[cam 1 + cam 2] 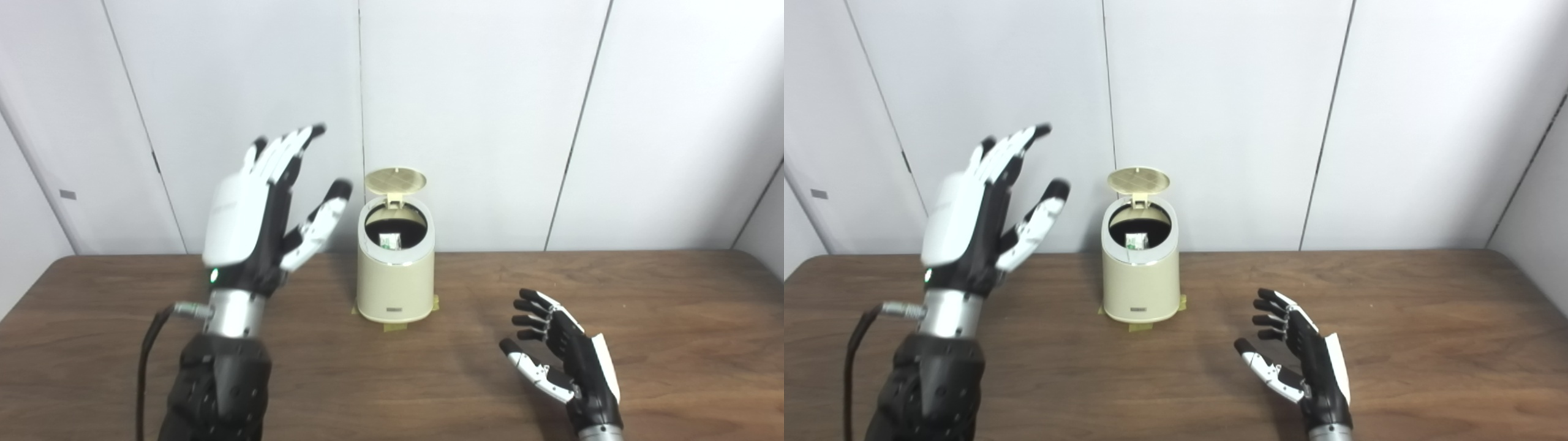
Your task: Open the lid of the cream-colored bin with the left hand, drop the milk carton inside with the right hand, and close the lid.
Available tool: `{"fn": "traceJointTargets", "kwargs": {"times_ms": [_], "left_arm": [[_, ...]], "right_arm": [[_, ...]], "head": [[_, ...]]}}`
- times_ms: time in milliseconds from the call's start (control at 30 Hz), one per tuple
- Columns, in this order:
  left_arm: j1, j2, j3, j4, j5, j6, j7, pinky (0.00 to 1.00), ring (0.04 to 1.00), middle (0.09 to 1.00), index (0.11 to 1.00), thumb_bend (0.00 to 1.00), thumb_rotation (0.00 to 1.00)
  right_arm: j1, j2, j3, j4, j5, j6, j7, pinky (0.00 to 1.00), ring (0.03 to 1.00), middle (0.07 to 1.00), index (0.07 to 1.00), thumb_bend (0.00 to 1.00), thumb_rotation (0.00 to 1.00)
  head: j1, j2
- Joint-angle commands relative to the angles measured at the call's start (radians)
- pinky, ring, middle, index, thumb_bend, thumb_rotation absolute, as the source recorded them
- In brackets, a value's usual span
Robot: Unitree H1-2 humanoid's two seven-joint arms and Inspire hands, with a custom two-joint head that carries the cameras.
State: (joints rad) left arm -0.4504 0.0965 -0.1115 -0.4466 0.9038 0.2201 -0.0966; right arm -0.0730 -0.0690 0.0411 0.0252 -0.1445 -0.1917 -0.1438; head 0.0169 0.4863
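The cream-colored bin [395, 275] stands at the back middle of the brown table, fixed with tape at its base. Its round lid [395, 180] is swung up and stands open behind the mouth. Inside the dark opening lies the milk carton [388, 241], white with green print. My left hand [263, 214] is raised in the air to the left of the bin, fingers spread, open, touching nothing. My right hand [560, 355] rests low over the table at the front right, open and empty, palm turned left.
The wooden table [674, 318] runs across the whole view, with white wall panels close behind the bin. A black cable [147, 361] hangs from my left wrist.
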Motion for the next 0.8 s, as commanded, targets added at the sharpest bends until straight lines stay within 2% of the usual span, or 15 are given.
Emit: {"fn": "traceJointTargets", "kwargs": {"times_ms": [0, 100, 267, 400, 500, 667, 767], "left_arm": [[-0.081, -0.003, -0.01, 0.011, 0.022, 0.008, -0.017, 1.0, 0.914, 0.92, 0.92, 0.61, 1.0], [-0.144, 0.001, -0.037, 0.038, 0.063, 0.035, -0.071, 1.0, 0.9, 0.913, 0.922, 0.66, 1.0], [-0.276, -0.017, -0.112, 0.111, 0.176, 0.097, -0.192, 1.0, 0.875, 0.887, 0.894, 0.74, 1.0], [-0.357, -0.006, -0.129, 0.216, 0.207, 0.13, -0.239, 1.0, 0.854, 0.845, 0.866, 0.81, 1.0], [-0.414, 0.021, -0.14, 0.321, 0.224, 0.136, -0.257, 1.0, 0.857, 0.853, 0.869, 0.82, 1.0], [-0.468, 0.044, -0.164, 0.438, 0.222, 0.134, -0.239, 1.0, 0.856, 0.854, 0.856, 0.81, 1.0], [-0.494, 0.045, -0.178, 0.487, 0.219, 0.138, -0.225, 1.0, 0.856, 0.855, 0.852, 0.82, 1.0]], "right_arm": [[0.009, 0.009, 0.001, 0.05, -0.005, -0.03, 0.007, 0.64, 0.726, 0.77, 0.783, 0.27, 0.17], [0.009, 0.009, 0.0, 0.058, 0.015, -0.03, 0.02, 0.64, 0.737, 0.781, 0.791, 0.26, 0.17], [0.008, 0.019, -0.006, 0.068, 0.02, -0.016, 0.022, 0.65, 0.736, 0.781, 0.795, 0.27, 0.27], [0.006, 0.026, -0.013, 0.074, 0.026, -0.022, 0.023, 0.64, 0.73, 0.775, 0.794, 0.26, 0.26], [0.01, 0.027, -0.012, 0.069, 0.011, -0.013, 0.022, 0.64, 0.729, 0.771, 0.789, 0.26, 0.3], [0.011, 0.026, -0.01, 0.062, -0.004, 0.004, 0.021, 0.64, 0.731, 0.767, 0.785, 0.25, 0.22], [0.015, 0.028, -0.007, 0.06, -0.008, 0.007, 0.022, 0.63, 0.725, 0.764, 0.779, 0.26, 0.23]], "head": [[-0.001, 0.0], [-0.002, -0.001], [-0.015, -0.002], [-0.02, -0.005], [-0.021, -0.007], [-0.021, -0.007], [-0.022, -0.012]]}}
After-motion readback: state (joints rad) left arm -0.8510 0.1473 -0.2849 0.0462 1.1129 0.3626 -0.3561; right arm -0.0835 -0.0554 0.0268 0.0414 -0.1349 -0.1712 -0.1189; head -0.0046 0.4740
